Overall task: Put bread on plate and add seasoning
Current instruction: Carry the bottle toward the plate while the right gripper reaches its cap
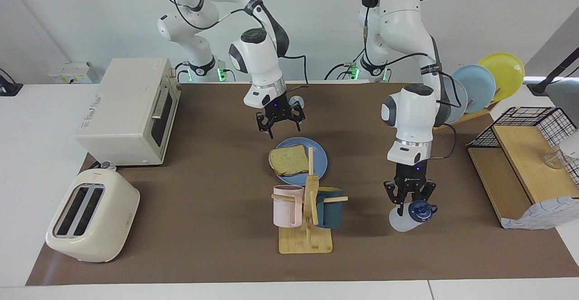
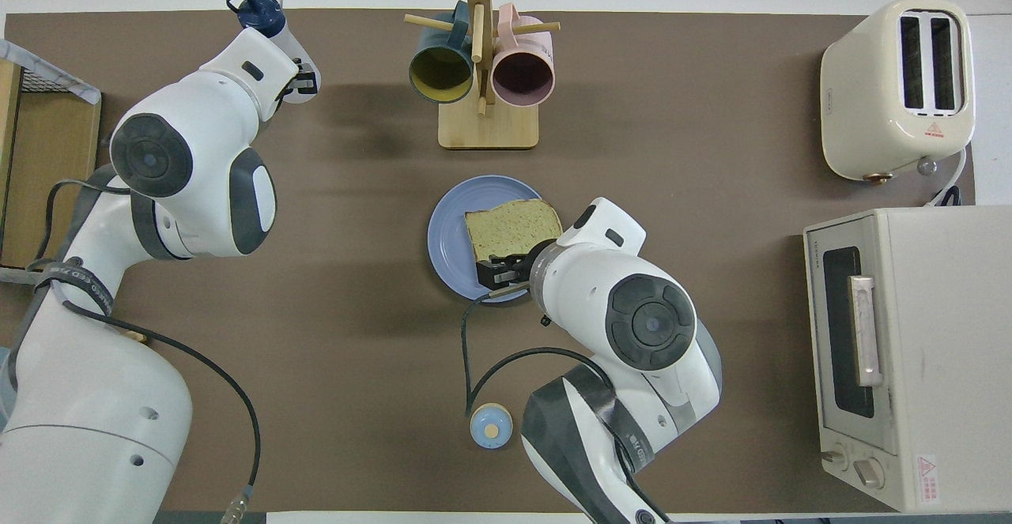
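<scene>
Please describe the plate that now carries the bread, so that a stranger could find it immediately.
Find the wooden mug rack in the middle of the brown mat. The plate lies flat beside it, nearer to the robots, with the bread on it. Unlike the plates standing in the wooden rack, it lies flat and is medium blue.

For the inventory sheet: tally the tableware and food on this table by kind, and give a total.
Plates: 4 (blue plate on the table; grey plate, light blue plate and yellow plate in the rack, the grey one mostly hidden by an arm)
Mugs: 2 (pink mug, teal mug)
Bread: 1 (bread)
Bottles: 1 (seasoning bottle)
Total: 8
</scene>
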You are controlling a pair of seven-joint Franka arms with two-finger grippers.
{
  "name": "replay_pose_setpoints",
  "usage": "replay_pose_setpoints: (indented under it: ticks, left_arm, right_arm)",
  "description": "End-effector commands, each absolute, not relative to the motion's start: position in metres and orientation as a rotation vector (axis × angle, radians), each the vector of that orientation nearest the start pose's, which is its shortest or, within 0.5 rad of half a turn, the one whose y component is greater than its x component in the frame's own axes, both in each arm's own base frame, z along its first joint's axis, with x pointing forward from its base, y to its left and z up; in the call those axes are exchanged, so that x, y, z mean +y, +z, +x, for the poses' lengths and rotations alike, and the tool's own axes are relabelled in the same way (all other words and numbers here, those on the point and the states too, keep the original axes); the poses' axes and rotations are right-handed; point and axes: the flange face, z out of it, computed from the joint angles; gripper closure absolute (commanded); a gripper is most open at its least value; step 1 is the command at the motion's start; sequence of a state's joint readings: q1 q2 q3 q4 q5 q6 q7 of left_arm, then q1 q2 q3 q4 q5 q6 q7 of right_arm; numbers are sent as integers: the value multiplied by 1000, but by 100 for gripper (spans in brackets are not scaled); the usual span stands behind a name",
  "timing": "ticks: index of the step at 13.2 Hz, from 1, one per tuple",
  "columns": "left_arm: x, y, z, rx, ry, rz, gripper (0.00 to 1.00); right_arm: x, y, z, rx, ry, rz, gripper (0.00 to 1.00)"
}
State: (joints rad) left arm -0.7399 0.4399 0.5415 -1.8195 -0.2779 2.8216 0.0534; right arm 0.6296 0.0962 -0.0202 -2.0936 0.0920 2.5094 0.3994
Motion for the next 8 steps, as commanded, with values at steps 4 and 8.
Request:
replay_pose_setpoints:
  ticks: [4, 8]
  left_arm:
    - [-135, 481, 630, 643, -721, -3050, 100]
    - [-113, 539, 579, 1106, -462, -3019, 100]
  right_arm:
    - [360, 476, 517, -268, -218, -2934, 0]
    - [358, 520, 533, -97, -41, -2799, 0]
